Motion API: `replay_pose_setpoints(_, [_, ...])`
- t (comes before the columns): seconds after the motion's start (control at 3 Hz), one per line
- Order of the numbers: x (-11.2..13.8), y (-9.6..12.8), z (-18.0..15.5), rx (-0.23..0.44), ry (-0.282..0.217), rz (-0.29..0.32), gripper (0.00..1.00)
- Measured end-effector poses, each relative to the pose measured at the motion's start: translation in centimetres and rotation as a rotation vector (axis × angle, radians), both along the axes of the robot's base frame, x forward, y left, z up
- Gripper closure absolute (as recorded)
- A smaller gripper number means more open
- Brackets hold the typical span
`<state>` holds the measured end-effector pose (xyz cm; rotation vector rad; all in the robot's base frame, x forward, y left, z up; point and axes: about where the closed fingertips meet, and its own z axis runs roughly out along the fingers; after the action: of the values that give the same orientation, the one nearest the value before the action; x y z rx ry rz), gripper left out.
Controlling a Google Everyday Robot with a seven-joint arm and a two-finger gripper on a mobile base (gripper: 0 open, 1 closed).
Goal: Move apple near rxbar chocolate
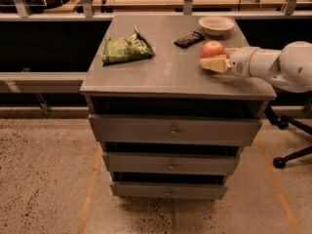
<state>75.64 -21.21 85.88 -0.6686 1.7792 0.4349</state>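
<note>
Your gripper (208, 57) is over the right part of the grey cabinet top (170, 74), reaching in from the right on the white arm (273, 65). Its pale fingers (214, 65) are closed around the apple (212, 48). The near finger lies along the apple's front and lower side, and the red-orange fruit rises above it. You cannot tell from here whether the apple rests on the top or hangs just clear of it. A shadow lies on the surface just in front of the fingers.

The chocolate bar (189, 39) lies flat on the cabinet top, behind the fingers and a little to their left as you look at it. Its dark wrapper is angled across the surface. It is near the apple but apart from it, with a strip of bare grey top between them.

The white bowl (216, 25) sits straight behind the fingers, at the back right corner of the top. It is just beyond the bar's far end and is not touching the apple. The crumpled green snack bag (126, 50) lies well to the left of the fingers, on the left half of the top and clear of everything else.

Below the fingers, the cabinet front shows three drawers (173, 130), each pulled out slightly with a dark gap above it. The wheeled foot of an office chair (287, 155) stands on the speckled floor, under the arm at the right edge.
</note>
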Motion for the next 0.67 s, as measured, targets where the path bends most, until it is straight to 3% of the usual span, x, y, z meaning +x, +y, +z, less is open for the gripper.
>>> replay_pose_setpoints(0.33, [3.8,-0.1,2.3,-0.014,-0.055,-0.049,1.00])
replay_pose_setpoints(0.67, [7.3,-1.0,2.9,-0.010,-0.061,-0.104,1.00])
